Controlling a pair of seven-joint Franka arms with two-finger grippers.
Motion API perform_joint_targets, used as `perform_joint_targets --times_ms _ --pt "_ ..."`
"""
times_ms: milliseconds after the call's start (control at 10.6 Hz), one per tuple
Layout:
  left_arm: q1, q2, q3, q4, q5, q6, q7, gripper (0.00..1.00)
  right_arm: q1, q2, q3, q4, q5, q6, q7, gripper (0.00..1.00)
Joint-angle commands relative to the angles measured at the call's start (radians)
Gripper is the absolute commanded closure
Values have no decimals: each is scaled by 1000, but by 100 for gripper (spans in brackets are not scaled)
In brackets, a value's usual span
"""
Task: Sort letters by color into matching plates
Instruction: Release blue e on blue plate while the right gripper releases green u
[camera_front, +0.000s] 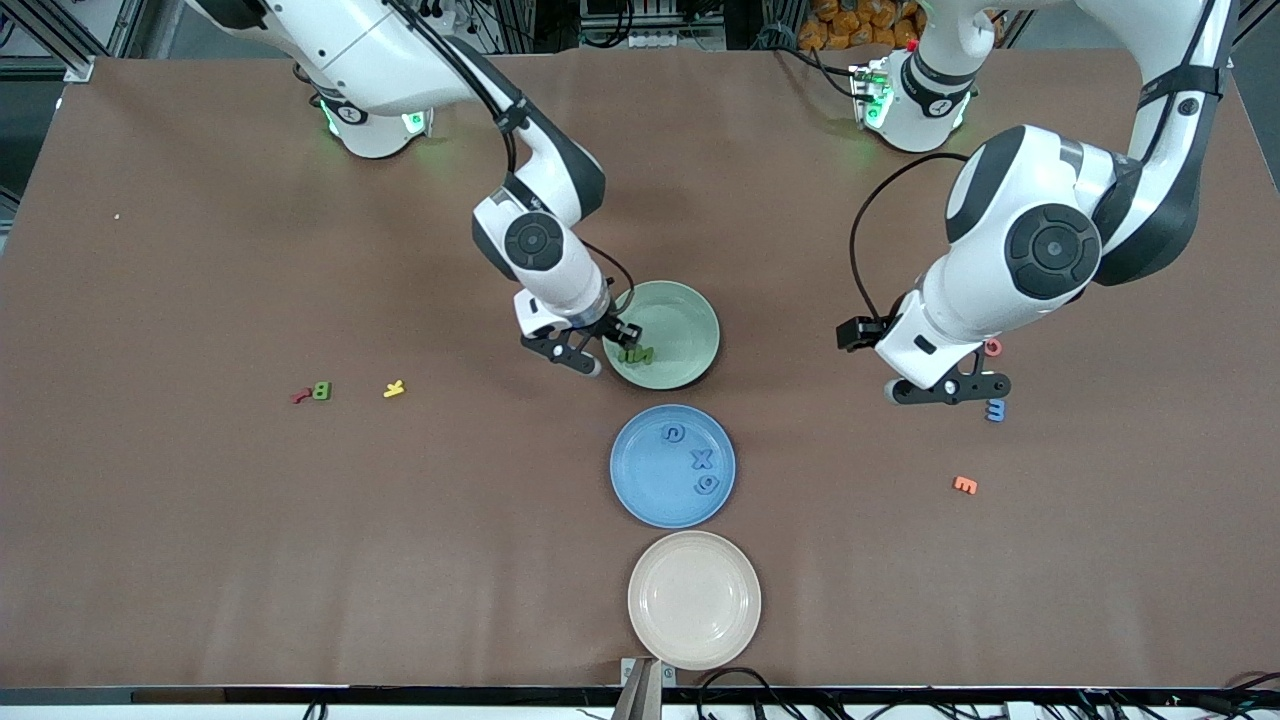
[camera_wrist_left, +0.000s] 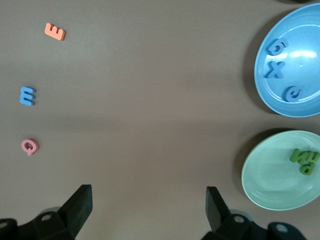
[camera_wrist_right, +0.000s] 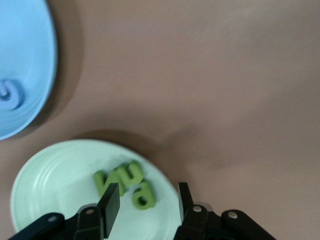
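1. Hovering over the rim of the mint green plate (camera_front: 690, 310), at the edge toward the right arm's end of the table: right gripper (camera_front: 598, 349), fingers parted with nothing between them, green letters lying just past the fingertips.
2. Resting in that plate, bunched together and touching: three green letters (camera_wrist_right: 125, 184), at the part of the plate nearer the front camera.
3. Sitting just nearer the front camera than the green plate: blue plate (camera_front: 672, 466), carrying three blue letters (camera_front: 692, 459) spread slightly apart.
4. Lying nearest the front camera, in line with the other two: cream plate (camera_front: 694, 599).
5. Hanging above bare table toward the left arm's end: left gripper (camera_wrist_left: 150, 207), fingers spread wide, gripping nothing.
6. Lying loose on the table near that gripper: blue letter (camera_wrist_left: 27, 95), between a pink piece (camera_wrist_left: 29, 146) and an orange piece (camera_wrist_left: 55, 31), all well apart from the plates.
7. Lying toward the right arm's end of the table: green letter (camera_front: 321, 391) touching a red piece (camera_front: 301, 396), with a yellow piece (camera_front: 394, 389) nearby.
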Motion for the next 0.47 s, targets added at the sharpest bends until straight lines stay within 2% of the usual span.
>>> perform_joint_targets --times_ms 0,188,376 --pt "71 -60 -2 -149 36 133 126 0 -96 -114 11 -34 -21 -180 -136 44" --pt "109 -91 -2 -230 36 214 185 0 -158 -167 8 -35 -21 -275 -281 44" --pt "131 -79 -2 -273 58 289 220 0 -210 -225 2 -96 -21 -293 -460 46"
